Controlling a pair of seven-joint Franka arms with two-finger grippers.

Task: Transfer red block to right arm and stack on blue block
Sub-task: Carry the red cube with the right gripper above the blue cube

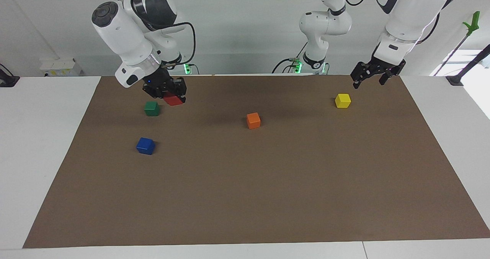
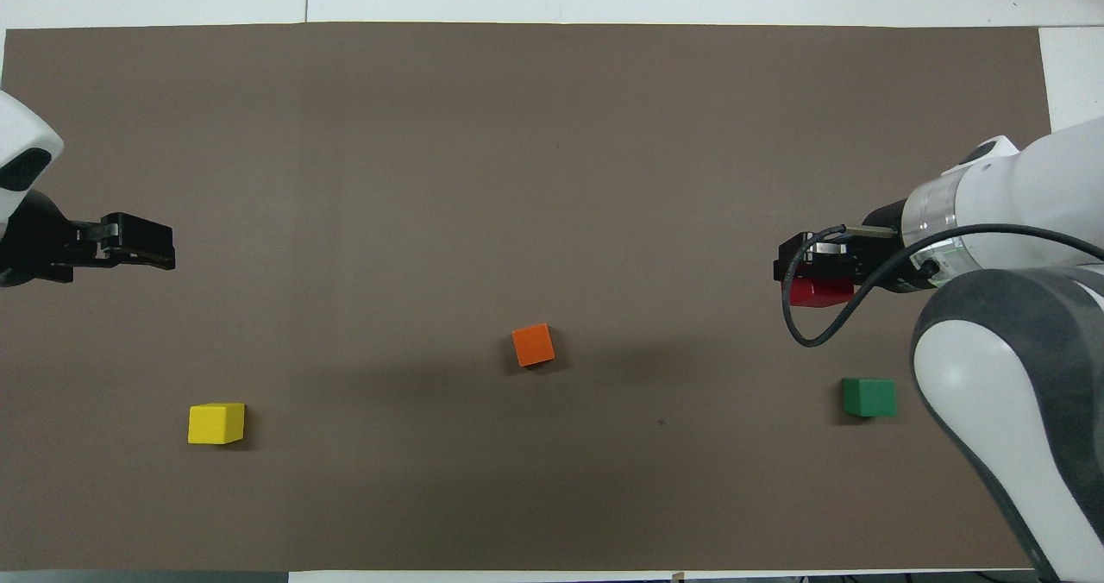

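Observation:
My right gripper is shut on the red block and holds it in the air over the mat, close to the green block. In the overhead view the right gripper and the red block show toward the right arm's end. The blue block lies on the mat, farther from the robots than the green block; the right arm hides it in the overhead view. My left gripper is open and empty, raised over the mat's edge near the yellow block; it also shows in the overhead view.
A green block lies beside the held red block. An orange block lies mid-mat. A yellow block lies toward the left arm's end. The brown mat covers the white table.

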